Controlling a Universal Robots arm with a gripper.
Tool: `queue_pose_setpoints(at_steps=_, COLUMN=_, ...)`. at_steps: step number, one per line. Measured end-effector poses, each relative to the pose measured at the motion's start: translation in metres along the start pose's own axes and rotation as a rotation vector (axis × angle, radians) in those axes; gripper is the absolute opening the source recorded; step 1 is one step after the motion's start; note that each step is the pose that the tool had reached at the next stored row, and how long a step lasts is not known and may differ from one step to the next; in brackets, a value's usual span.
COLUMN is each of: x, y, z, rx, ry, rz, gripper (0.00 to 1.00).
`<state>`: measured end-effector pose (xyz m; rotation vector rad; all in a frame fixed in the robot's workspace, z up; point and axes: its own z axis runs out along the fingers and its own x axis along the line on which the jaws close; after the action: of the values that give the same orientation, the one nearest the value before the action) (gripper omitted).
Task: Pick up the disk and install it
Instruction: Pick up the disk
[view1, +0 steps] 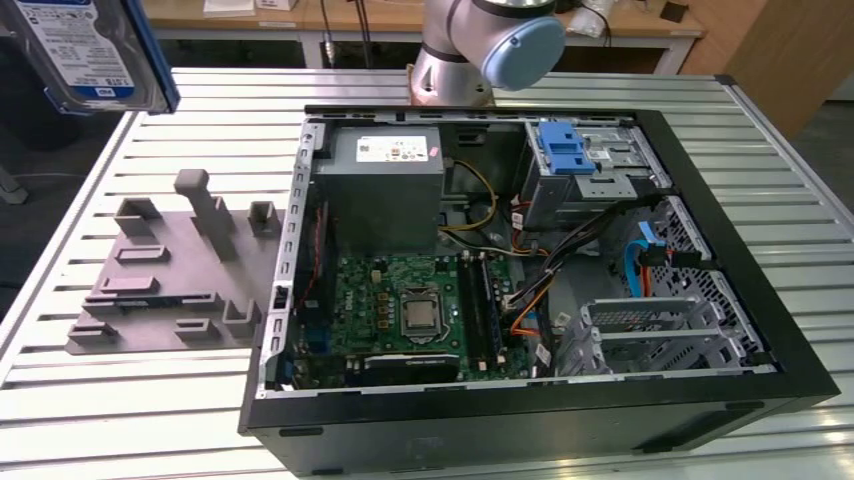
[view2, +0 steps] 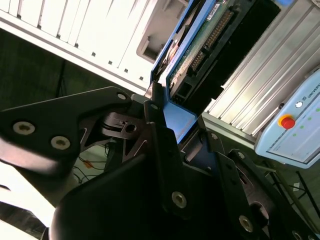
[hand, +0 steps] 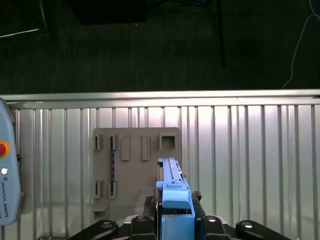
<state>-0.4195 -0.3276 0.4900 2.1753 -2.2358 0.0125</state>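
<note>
status: pick done, install not done

- the disk is off the counter and hangs high in the upper left corner of the exterior view, label face to the camera, blue carrier around its edge
- claw is clamped on the disk: in the second wrist view one finger sits on each side of the blue carrier end, tight against it, no gap that I can see
- the first wrist view agrees, with the disk edge-on and standing up out of the claw
- grey fixture plate lies on the counter at the exterior view's left, just beside the case; posts and slots show on it, with a thin dark memory stick in one pair of slots
- in the first wrist view the plate sits beyond the disk with open space between them, so I judge the disk fully clear of it
- open PC case fills the middle of the exterior view, side panel off
- inside are the motherboard at lower centre, the power supply above it, and the drive cage with its blue latch at the case's upper right
- a second metal cage sits at the case's lower right
- the disk is well apart from the case, not over it and touching nothing in it

My read is roughly halfway. Grasp and lift look finished and the hold looks square on the carrier. All of the install is left, since the disk is nowhere near a bay. I can't tell from these views which cage is meant to take it
</note>
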Motion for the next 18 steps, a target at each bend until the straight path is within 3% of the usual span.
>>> queue_pose_setpoints(at_steps=4, x=0.0045, y=-0.0031, z=-0.0001, rx=-0.0003, ry=0.0, rz=0.0, gripper=0.36)
queue_pose_setpoints(at_steps=13, x=0.0055, y=-0.0161, z=-0.0002, rx=-0.0004, ry=0.0, rz=0.0, gripper=0.36)
queue_pose_setpoints(at_steps=18, x=0.0141, y=-0.0186, z=0.0, rx=-0.0005, ry=0.0, rz=0.0, gripper=0.36)
